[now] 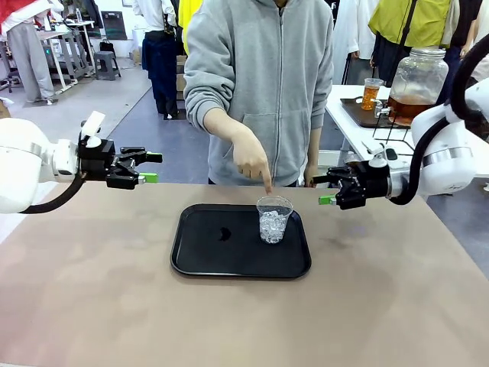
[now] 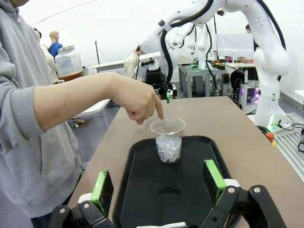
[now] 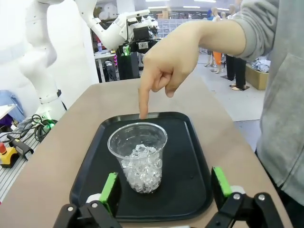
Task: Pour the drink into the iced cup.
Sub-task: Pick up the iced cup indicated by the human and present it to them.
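A clear plastic cup of ice (image 1: 274,219) (image 2: 167,141) (image 3: 138,156) stands upright on a black tray (image 1: 206,256) (image 2: 190,194) (image 3: 187,175), towards its far right. A person's hand (image 1: 252,160) (image 2: 137,102) (image 3: 166,71) points down at the cup's rim. The amber drink sits in a big glass dispenser jar (image 1: 416,80) (image 2: 69,62) and in a small clear cup (image 1: 371,93) on the side table at the back right. My left gripper (image 1: 151,167) (image 2: 158,185) hovers open left of the tray. My right gripper (image 1: 324,189) (image 3: 165,187) hovers open right of it. Both are empty.
The brown table (image 1: 114,306) lies bare around the tray. The person in a grey hoodie (image 1: 260,69) stands at the far edge. A white side table (image 1: 351,126) carries the jar on a wire stand and a dark tray.
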{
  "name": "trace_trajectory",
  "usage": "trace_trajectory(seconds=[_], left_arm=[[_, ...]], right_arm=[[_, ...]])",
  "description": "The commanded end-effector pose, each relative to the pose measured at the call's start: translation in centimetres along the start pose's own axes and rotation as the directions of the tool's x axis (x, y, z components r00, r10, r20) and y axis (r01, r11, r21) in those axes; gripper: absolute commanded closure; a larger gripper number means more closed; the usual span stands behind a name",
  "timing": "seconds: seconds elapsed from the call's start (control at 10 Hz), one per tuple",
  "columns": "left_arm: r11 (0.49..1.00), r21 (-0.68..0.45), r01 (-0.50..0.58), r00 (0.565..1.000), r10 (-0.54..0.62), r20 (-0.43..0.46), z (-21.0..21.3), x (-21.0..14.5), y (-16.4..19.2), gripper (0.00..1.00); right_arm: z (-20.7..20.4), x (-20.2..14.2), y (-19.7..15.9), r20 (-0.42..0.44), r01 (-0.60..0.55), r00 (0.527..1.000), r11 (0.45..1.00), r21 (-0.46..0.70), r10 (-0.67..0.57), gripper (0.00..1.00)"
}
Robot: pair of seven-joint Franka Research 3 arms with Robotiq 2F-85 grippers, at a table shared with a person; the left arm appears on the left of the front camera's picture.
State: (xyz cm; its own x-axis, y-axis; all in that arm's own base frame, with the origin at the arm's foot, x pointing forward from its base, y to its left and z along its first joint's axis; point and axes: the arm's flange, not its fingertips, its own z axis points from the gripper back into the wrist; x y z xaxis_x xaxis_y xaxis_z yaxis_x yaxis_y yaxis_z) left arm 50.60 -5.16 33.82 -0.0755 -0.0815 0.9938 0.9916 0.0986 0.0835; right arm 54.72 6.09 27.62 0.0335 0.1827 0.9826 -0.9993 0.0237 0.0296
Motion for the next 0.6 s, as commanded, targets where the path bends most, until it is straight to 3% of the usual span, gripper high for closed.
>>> trace_trajectory(seconds=[0.0, 0.5], left_arm=[[1.000, -0.003, 0.003, 1.000, -0.003, -0.009, 0.0, 0.1, -0.1, 0.00], [1.000, -0.003, 0.003, 1.000, -0.003, -0.009, 0.0, 0.1, -0.1, 0.00]], right_arm=[[-1.1, -0.7, -0.3, 0.026, 0.014, 1.000, 1.000, 0.008, -0.014, 0.00], [-4.2, -3.3, -1.1, 0.023, 0.047, 0.999, 0.997, 0.064, -0.048, 0.00]])
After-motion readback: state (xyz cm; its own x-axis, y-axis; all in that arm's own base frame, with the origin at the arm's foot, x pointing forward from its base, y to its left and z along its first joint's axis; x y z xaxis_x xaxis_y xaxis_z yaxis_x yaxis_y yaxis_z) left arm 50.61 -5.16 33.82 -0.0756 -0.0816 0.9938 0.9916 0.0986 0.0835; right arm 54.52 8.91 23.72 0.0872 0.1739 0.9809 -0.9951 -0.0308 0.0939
